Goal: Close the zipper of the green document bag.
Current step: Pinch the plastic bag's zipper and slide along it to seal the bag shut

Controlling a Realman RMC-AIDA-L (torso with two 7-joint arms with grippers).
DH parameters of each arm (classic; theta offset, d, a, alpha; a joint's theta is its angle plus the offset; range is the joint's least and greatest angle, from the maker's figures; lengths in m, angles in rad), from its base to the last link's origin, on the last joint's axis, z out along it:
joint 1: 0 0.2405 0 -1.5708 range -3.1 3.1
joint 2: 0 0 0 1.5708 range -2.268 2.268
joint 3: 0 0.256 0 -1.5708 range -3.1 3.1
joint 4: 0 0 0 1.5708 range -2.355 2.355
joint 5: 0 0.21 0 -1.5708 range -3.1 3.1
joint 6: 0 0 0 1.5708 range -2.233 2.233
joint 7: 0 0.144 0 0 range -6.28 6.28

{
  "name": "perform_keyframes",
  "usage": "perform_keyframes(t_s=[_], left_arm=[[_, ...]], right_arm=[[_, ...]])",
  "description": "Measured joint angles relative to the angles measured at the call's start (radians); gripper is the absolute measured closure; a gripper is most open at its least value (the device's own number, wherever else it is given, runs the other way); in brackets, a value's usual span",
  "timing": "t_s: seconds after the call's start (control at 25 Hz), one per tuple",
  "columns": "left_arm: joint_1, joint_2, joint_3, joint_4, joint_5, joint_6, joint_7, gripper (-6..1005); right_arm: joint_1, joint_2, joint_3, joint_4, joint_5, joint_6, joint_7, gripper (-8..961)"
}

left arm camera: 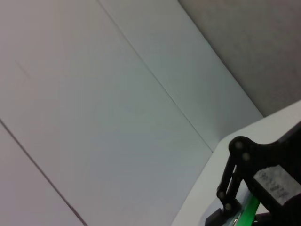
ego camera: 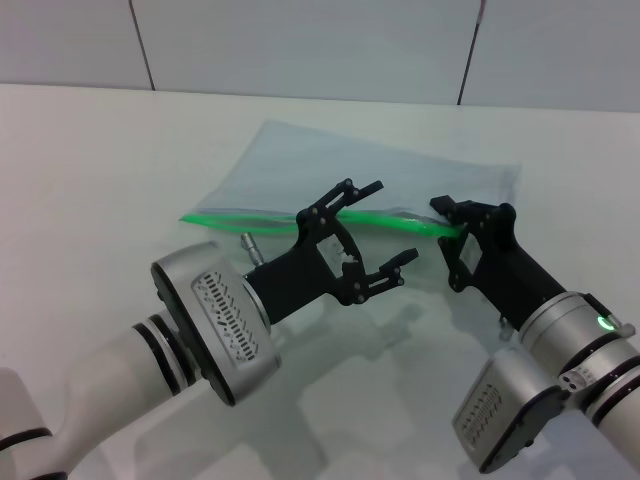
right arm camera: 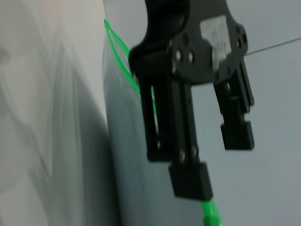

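Left hand (ego camera: 372,233) spread wide over the zipper (ego camera: 250,217)
Right hand (ego camera: 452,222) clamped on its end — green document bag's zipper edge held up off worktop (ego camera: 80,170).

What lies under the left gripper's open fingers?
Beneath the open left gripper runs the zipper of the green document bag, held up above the white table. The fingers and linkage cover part of the strip, and no slider is visible.
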Motion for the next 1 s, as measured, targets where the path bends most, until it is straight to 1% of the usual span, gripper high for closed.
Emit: perform_keyframes(t_s=[0.24, 0.52, 1.0], left_arm=[[-0.005, -0.001, 0.001, 0.000, 0.000, -0.012, 0.065, 290], [-0.020, -0.004, -0.002, -0.002, -0.001, -0.068, 0.120, 295], [-0.019, -0.003, -0.004, -0.029, -0.009, -0.067, 0.257, 305]], right_arm=[[0.007, 0.000, -0.025, -0.014, -0.004, -0.010, -0.002, 903], [0.015, 0.000, -0.048, -0.020, -0.014, -0.023, -0.002, 903], [0.015, 0.000, -0.047, -0.026, -0.041, -0.021, -0.002, 903]])
